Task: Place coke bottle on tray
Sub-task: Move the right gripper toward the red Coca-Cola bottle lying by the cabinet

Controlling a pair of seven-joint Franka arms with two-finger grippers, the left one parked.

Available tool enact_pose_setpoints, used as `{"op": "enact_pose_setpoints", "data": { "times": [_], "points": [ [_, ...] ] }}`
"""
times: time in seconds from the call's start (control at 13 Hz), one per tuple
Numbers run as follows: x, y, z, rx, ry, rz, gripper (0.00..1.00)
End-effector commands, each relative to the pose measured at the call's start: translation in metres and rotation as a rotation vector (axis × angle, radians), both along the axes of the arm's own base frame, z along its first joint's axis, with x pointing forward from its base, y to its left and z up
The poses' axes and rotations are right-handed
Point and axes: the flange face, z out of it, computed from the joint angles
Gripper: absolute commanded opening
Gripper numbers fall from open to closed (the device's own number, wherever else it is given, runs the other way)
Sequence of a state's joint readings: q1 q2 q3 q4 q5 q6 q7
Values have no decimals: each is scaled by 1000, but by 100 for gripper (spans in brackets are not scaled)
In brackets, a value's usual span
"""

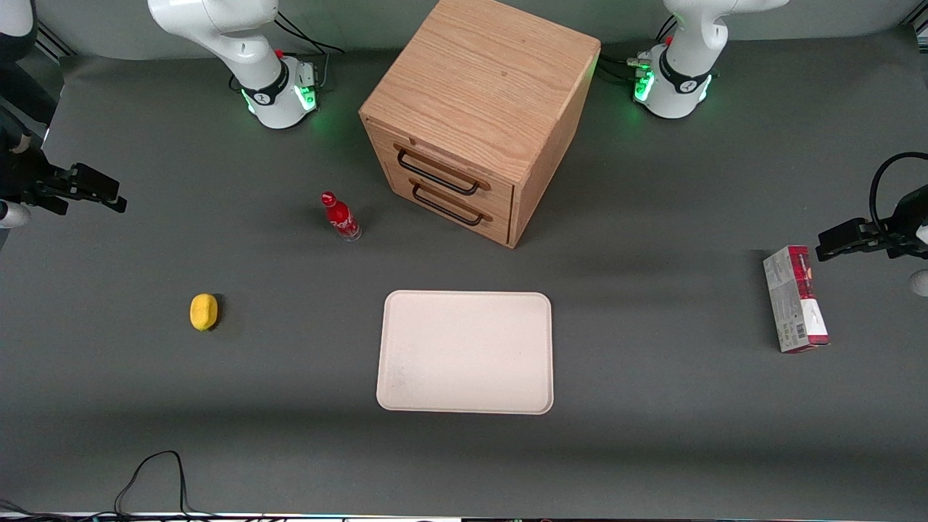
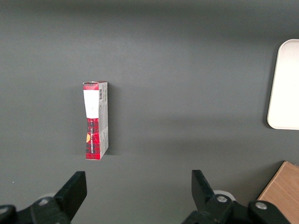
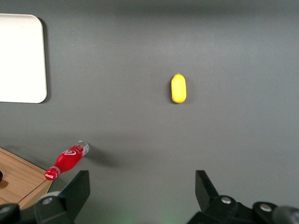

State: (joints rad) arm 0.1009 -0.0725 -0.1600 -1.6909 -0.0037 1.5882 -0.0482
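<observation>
The coke bottle (image 1: 341,216) is small, slim and red with a red cap, and stands upright on the dark table beside the wooden drawer cabinet. It also shows in the right wrist view (image 3: 69,160). The tray (image 1: 464,351) is large, flat and cream-white. It lies bare, nearer to the front camera than the bottle, and its corner shows in the right wrist view (image 3: 21,58). My right gripper (image 1: 109,197) hangs high at the working arm's end of the table, well apart from the bottle. In its own view the gripper (image 3: 142,191) is open and empty.
The wooden drawer cabinet (image 1: 471,109) with two black handles stands farther from the front camera than the tray. A yellow lemon (image 1: 204,312) lies toward the working arm's end. A red-and-white carton (image 1: 795,299) lies toward the parked arm's end. A black cable (image 1: 156,471) lies near the front edge.
</observation>
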Motion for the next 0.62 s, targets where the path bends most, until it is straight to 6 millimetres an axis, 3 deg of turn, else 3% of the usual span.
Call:
{"op": "enact_pose_setpoints", "data": {
  "times": [0.0, 0.15, 0.23, 0.54],
  "points": [
    [7, 5, 3, -16, 18, 0, 100],
    [11, 13, 4, -9, 16, -55, 100],
    [12, 28, 2, -12, 20, -72, 100],
    [1, 117, -2, -9, 66, -109, 100]
  ]
}}
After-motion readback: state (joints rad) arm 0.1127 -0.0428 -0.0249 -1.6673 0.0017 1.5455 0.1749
